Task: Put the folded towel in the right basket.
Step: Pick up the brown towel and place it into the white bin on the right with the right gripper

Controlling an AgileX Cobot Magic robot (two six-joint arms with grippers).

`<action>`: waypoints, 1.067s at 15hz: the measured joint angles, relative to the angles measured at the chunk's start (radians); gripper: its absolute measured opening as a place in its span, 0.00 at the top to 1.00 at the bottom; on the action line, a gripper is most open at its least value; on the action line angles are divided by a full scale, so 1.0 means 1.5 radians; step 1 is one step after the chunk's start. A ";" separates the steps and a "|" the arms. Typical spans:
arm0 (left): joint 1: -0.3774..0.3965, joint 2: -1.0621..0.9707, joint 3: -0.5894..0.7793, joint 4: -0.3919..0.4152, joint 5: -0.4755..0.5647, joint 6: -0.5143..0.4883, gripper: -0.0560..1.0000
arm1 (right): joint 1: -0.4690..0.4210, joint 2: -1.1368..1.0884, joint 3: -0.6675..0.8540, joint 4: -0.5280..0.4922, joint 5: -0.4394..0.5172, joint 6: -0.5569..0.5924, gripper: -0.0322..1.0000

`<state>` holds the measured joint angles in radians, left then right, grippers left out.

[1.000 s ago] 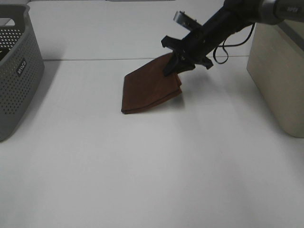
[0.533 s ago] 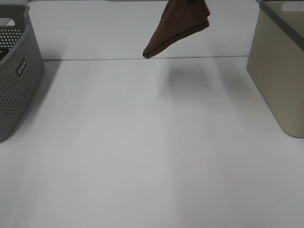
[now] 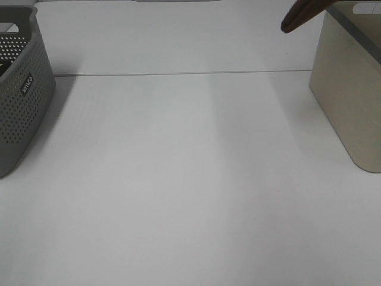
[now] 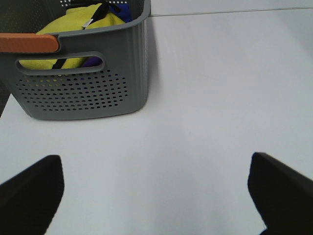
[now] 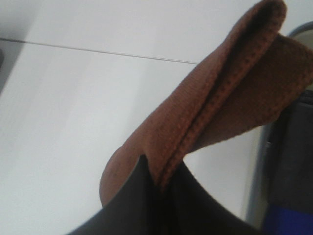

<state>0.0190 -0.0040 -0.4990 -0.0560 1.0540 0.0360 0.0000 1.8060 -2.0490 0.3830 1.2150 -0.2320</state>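
Observation:
The folded brown towel (image 3: 299, 16) hangs high in the air, only its lower corner showing at the top edge of the exterior view, just left of the beige right basket (image 3: 348, 95). The right arm is out of that view. In the right wrist view my right gripper (image 5: 159, 183) is shut on the towel (image 5: 220, 107), which droops beside the basket's rim (image 5: 288, 132). My left gripper (image 4: 156, 196) is open and empty, its dark fingers (image 4: 29, 191) wide apart above bare table.
A grey perforated basket (image 3: 21, 89) stands at the left edge; the left wrist view shows it (image 4: 83, 93) holding yellow and blue cloth, with an orange strip on its rim. Something blue (image 5: 288, 220) lies inside the right basket.
The right gripper lifted the towel off the table, then carried it up and to the right, to the right basket's edge. The arm has left the exterior view.

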 joint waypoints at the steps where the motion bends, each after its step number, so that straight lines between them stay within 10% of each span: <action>1: 0.000 0.000 0.000 0.000 0.000 0.000 0.03 | -0.033 -0.003 0.000 0.000 0.003 0.005 0.91; 6: 0.000 0.000 0.000 0.000 0.000 0.000 0.03 | -0.133 0.026 0.000 -0.007 0.004 0.021 0.91; 16: 0.000 0.000 0.000 0.000 0.000 0.000 0.03 | -0.137 0.223 0.000 -0.205 0.002 0.103 0.86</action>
<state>0.0190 -0.0040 -0.4990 -0.0560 1.0540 0.0360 -0.2050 2.1400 -2.0490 0.0760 1.2180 -0.0770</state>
